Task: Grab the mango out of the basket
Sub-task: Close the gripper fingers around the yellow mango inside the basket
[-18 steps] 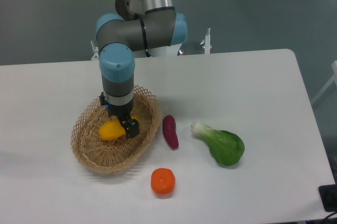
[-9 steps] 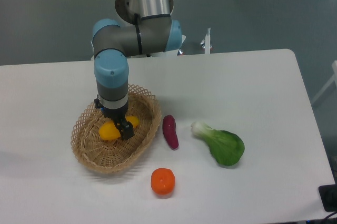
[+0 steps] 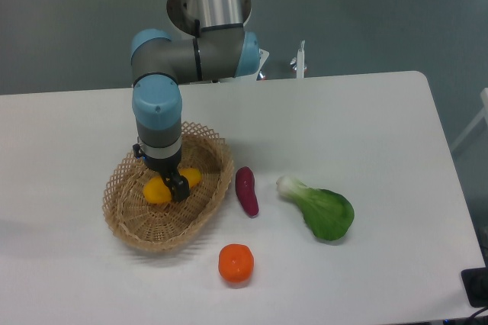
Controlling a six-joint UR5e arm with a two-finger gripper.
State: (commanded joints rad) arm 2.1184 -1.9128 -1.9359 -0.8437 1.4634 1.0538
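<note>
Mango [image 3: 158, 191] lies in the wicker basket [image 3: 126, 226], a bit toward 12 o'clock of the basket's middle, yellow ends showing either side of the claw [image 3: 177, 188]. Claw is down over the fruit's mid-section; the fingers are still open, not closed on it, though the wrist hides most of that.

Risks, as I judge them: skin looks smooth & rounded, so a pinch off-centre could squirt it sideways or let it roll out on the lift. Fingers sit low, so a tip could snag the open weave & drag the light basket along w/ the fruit.

Around: purple sweet potato [image 3: 246, 191] just off the basket at 3 o'clock, bok choy [image 3: 322, 210] further out the same way, tangerine [image 3: 235, 262] at approx 5 o'clock on the tabletop [image 3: 366, 127]. None sits in the lift path; only the basket rim & weave crowd the claw.
</note>
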